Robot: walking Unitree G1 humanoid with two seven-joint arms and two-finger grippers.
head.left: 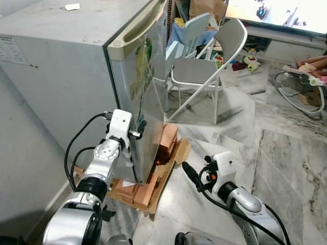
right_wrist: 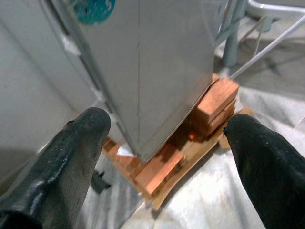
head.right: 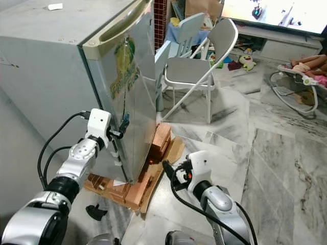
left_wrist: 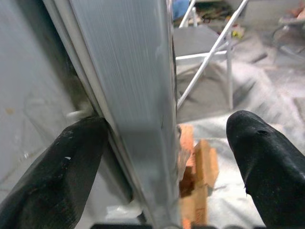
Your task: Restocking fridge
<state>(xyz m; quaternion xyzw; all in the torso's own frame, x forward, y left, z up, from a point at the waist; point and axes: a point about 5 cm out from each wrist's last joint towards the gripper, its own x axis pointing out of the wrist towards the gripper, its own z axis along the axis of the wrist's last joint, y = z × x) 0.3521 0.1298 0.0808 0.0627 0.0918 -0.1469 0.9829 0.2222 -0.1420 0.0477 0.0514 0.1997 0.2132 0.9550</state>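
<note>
a grey fridge (head.left: 76, 76) is seen standing on stacked bricks (head.left: 166, 145) and a sheet of cardboard (head.left: 168, 176) on a marble floor (head.left: 286, 153), with its silver door (head.left: 145, 102) closed or very nearly so. the left gripper (left_wrist: 164, 157) is held at the door's free edge, low on the fridge, its two black fingers (left_wrist: 62, 171) spread wide: one finger is placed on the side of the cabinet seam, the other out past the door's front face, so the door edge runs between them without being clamped. the right gripper (right_wrist: 167, 162) is held lower and well apart from the door, fingers also spread wide and holding nothing, with the bricks and the fridge's bottom corner lying ahead between the fingertips. no food or bottles for restocking can be made out. a white folding chair (head.left: 204, 66) is seen standing near the door's swing side. the step in hand is judged to be opening the door. a slip is likely if the fingers are closed on the smooth metal edge without hooking behind it. the fridge could be rocked on its loose bricks if the door is pulled hard, and the chair could be struck by a wide swing.
</note>
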